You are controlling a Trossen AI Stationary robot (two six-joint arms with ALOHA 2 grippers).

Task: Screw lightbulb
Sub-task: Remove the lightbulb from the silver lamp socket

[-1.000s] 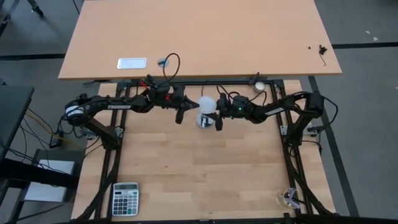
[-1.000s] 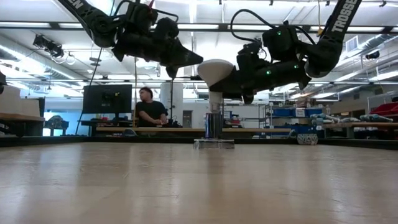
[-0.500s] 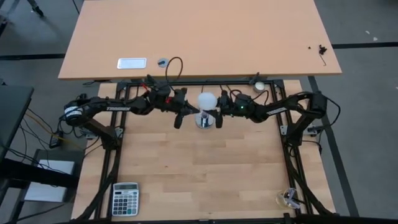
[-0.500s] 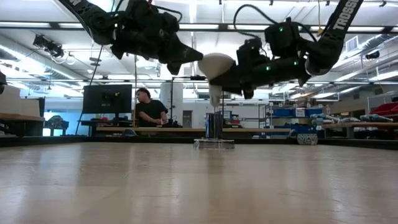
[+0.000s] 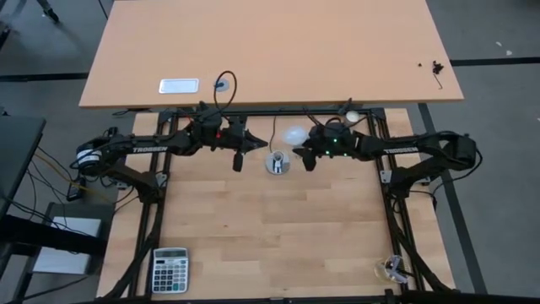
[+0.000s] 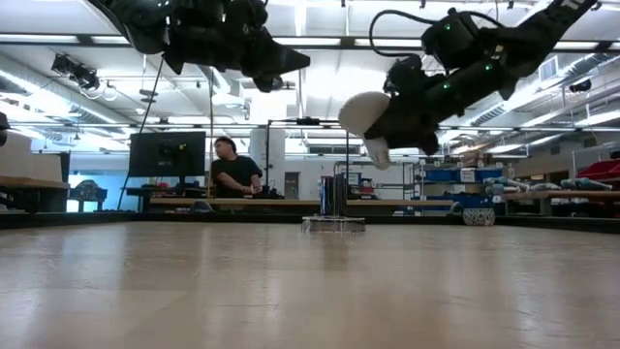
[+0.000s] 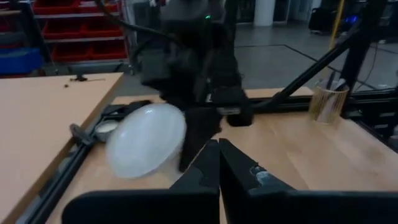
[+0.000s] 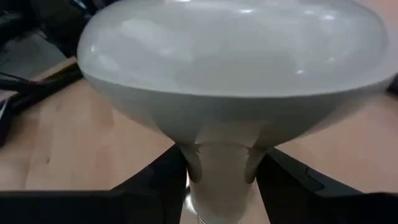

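Observation:
The white lightbulb hangs in the air just right of the round silver socket, which stands on its flat base on the wooden table. My right gripper comes in from the right and is shut on the bulb. In the low view the bulb's dome is up and its narrow neck points down, tilted. My left gripper is shut and holds nothing. It hovers left of the socket and higher than the bulb, with its joined fingers pointing at the bulb. My right gripper pinches the bulb's narrow neck, just under the dome, between its two fingers. The fingers come from the table's right, slanting down, and lie across the neck. The bulb is lifted clear of the socket and the table, and is tilted.
A calculator lies at the near left corner and a clear cup at the near right. A small white disc sits on the far frame rail. Beyond it stands a second table. A person sits far behind.
My right gripper has drawn back toward the table's right and rolled. It has carried the bulb from above the socket to its right side and tipped it. My left gripper has risen and pulled slightly back toward the left.

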